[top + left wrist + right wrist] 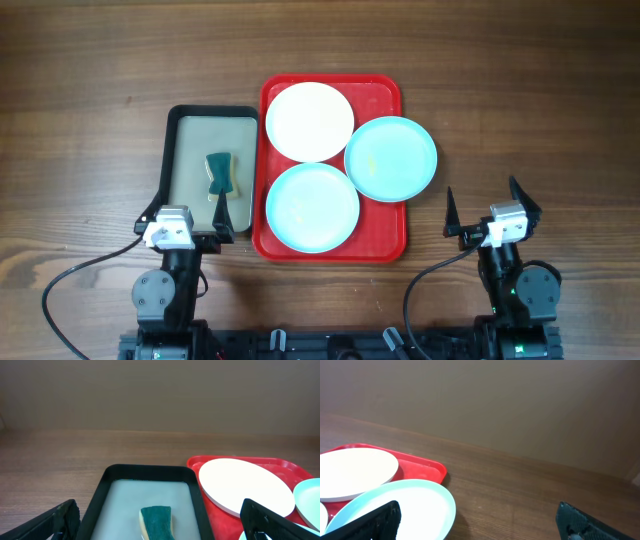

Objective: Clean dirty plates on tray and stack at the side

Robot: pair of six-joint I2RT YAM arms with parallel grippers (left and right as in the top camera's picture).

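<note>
1. No writing, label, brand, number or sign can be read in any of the three views.
</note>
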